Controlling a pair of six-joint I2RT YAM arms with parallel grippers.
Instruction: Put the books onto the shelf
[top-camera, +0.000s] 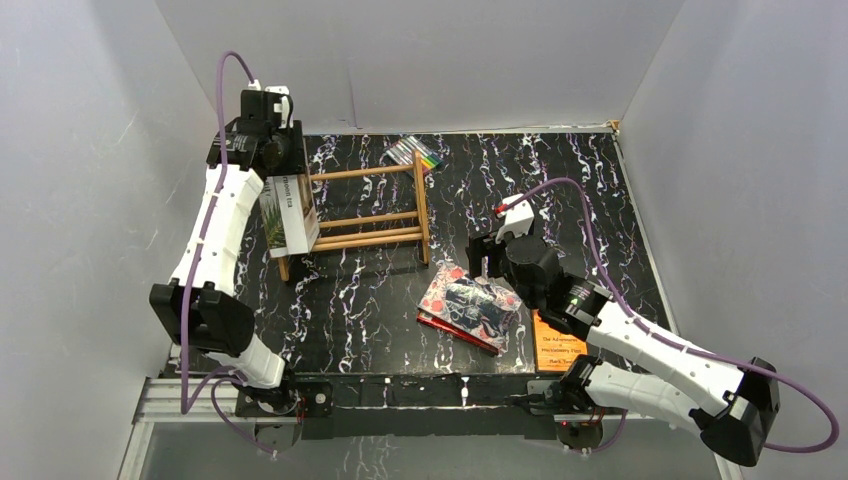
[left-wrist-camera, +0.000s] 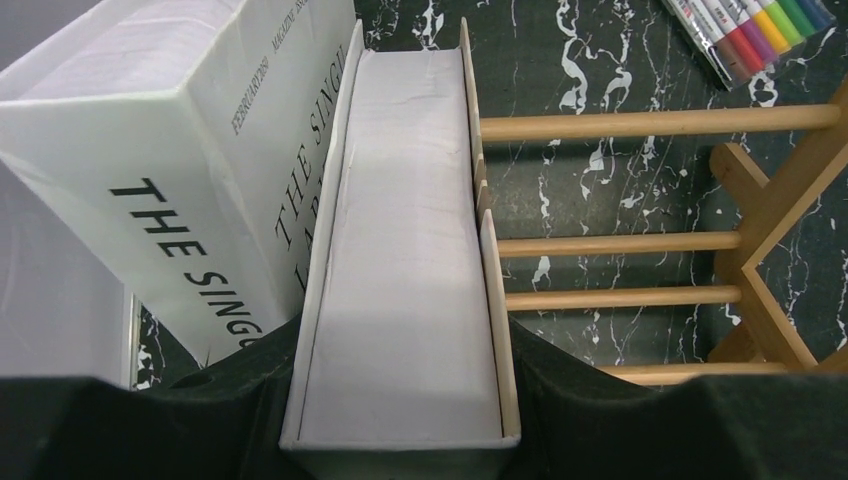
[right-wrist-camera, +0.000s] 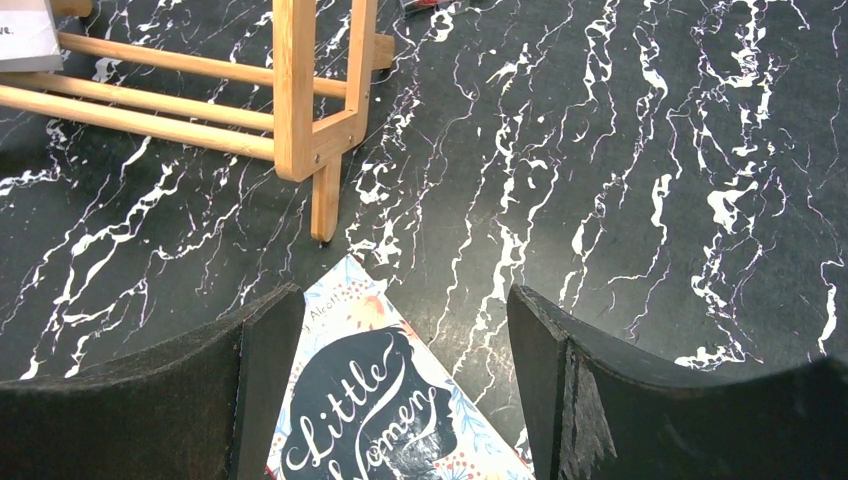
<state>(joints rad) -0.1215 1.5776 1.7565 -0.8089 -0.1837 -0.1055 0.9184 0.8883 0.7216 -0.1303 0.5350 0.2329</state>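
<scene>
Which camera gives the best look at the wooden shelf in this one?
Top external: the shelf appears nearly whole, rails and end post. Left wrist shows only its rails and one end; right wrist just one end post and rail stubs.

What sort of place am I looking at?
Probably a robot test booth: plain white walls box in a marbled black table, with a left arm and a right arm bolted at its near edge.

Pale bare-wood shelf w/ smooth dowels, smooth blk marble-look table, matt paper book pages
</scene>
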